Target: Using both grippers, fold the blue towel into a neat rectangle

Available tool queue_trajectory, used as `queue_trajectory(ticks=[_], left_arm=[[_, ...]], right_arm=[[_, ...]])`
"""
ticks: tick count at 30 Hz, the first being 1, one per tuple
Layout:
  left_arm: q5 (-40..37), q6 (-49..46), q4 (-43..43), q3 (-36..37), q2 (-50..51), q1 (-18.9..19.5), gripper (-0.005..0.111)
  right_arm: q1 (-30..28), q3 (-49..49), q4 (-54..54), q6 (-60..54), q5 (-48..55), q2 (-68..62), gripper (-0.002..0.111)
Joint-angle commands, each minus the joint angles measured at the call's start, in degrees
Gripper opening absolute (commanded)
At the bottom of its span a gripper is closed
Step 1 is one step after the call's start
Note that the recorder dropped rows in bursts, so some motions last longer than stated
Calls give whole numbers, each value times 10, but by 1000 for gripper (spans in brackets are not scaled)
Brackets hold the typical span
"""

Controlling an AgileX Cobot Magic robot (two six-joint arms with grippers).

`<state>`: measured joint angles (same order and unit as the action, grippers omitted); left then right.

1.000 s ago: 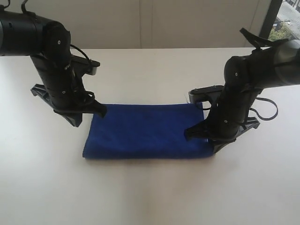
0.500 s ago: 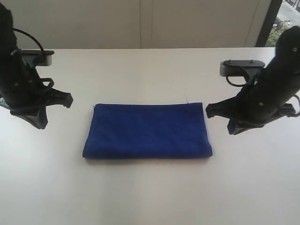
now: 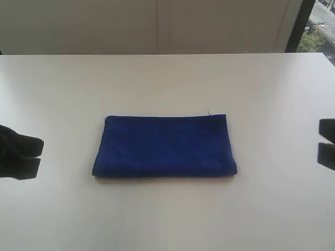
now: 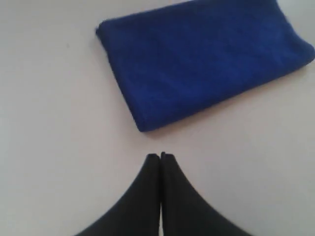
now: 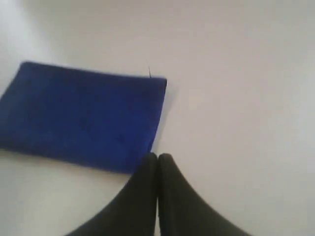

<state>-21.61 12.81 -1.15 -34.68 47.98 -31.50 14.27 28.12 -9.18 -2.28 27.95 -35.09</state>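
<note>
My left pincer (image 4: 160,155) has its two fingers pressed together, with nothing between them. My right pincer (image 5: 157,156) is the same: tips together and empty. So I count two pincers, both closed and neither touching cloth.

In the exterior view, the left pincer shows only as a dark tip at the left edge and the right pincer as a dark piece at the right edge. Each is well apart from the cloth.

Between them lies one blue towel (image 3: 165,146), folded to a flat rectangle in the middle of the one white table (image 3: 167,78). Its long sides run left to right. One thin thread (image 3: 208,111) stands out at its far right corner.

Half a second ago both my arms stood just beside the short ends of the towel, with much of their bodies in view. Now they are drawn off to the sides. The towel has kept the same place and shape.
</note>
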Motion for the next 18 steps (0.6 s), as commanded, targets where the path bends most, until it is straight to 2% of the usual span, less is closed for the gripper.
queue_trajectory(ticks=[1,2,4,9,18], left_arm=[[199,-89,29,97,-53,-9,0],[257,-116,40,116,-51,-9,0],[301,-133,40,130,-45,-9,0],[240,-128,40,133,-46,-9,0],[232,-128,40,133,-46,-9,0]], right_arm=[[-6,-80,1,-31,-161,114,0],[-6,-99,1,-31,-221,127,0],[-6,-113,1,-31,-275,130,0],[-6,-116,1,-31,-283,130,0],[-5,-116,1,-31,-280,130,0]])
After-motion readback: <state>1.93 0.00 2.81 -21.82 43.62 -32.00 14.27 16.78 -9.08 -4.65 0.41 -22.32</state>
